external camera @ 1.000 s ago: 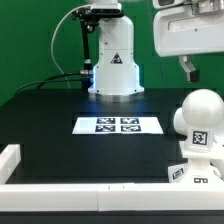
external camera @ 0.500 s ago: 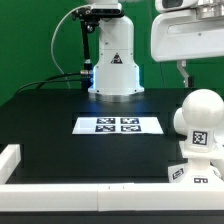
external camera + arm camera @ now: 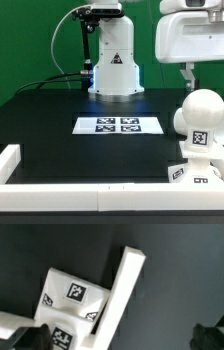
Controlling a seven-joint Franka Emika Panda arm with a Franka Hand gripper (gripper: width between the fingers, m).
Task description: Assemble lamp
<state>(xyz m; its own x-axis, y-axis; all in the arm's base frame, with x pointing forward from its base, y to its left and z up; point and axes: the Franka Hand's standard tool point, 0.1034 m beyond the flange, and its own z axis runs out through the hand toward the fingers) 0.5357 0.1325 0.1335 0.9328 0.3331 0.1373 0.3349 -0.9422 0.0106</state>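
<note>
While the empty gripper (image 3: 187, 72) is hanging with jaws spread wide, a smooth white round-headed bulb (image 3: 200, 118) is standing on the tagged white lamp base, green wall (image 3: 30, 40) behind.

Even, bright light fills the exterior view, the bulb (image 3: 203, 108) nearly blown white; the wrist view is dimmer and blurred.

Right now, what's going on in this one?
The arm's gripper hangs open high on the exterior view's right, above the round-headed bulb, and holds nothing. The bulb stands upright near the table's front wall. Another tagged white part, apparently the lamp base, sits directly beneath it. The marker board lies mid-table. The shade is partly in view behind the bulb, and no part is being handled.
</note>
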